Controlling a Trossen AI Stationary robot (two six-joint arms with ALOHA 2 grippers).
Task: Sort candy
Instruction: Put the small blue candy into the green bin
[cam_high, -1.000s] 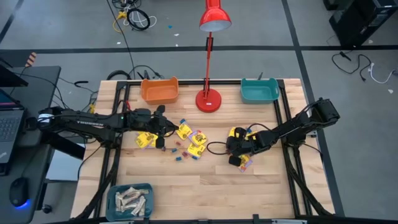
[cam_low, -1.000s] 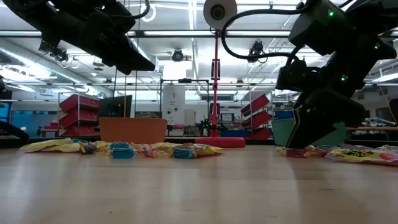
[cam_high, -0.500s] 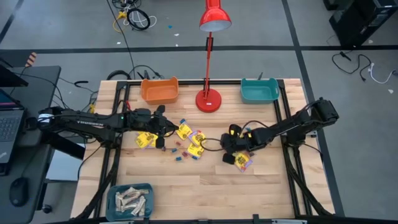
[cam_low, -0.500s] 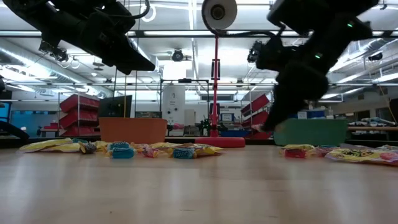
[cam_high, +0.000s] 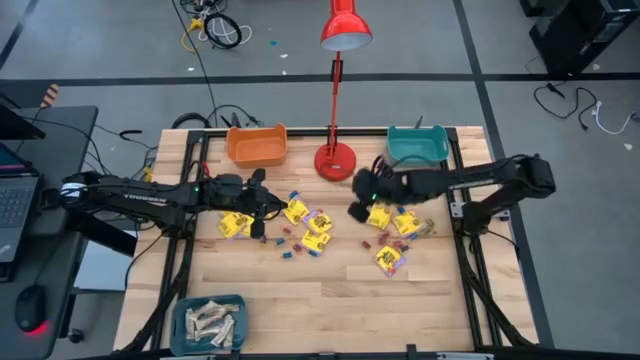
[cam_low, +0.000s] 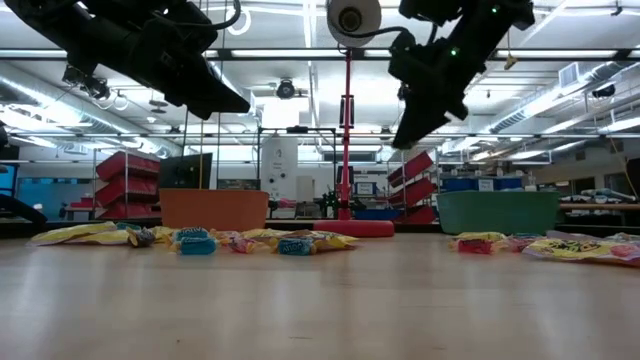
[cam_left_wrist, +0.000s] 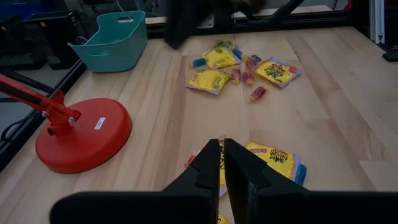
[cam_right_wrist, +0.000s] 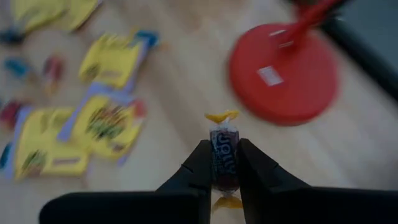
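Right gripper (cam_right_wrist: 225, 163) clenches 1 dark-wrapped candy (cam_right_wrist: 224, 154) above the table; left gripper (cam_left_wrist: 222, 163) is pinched empty — most sweets (cam_high: 305, 225) remain loose, beige bars (cam_high: 208, 322) already binned.

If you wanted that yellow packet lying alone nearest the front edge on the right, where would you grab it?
Probably straight from above, pinching across a short edge of the yellow packet. It lies flat on the table, so there is no side to slip under.

Three plastic bins (cam_high: 256, 146) on the table (cam_high: 330, 290): one orange, two teal. One red lamp (cam_high: 336, 160). Two dark arms (cam_high: 140, 195). About seven yellow candy packets (cam_high: 235, 225), plus scattered small pieces.
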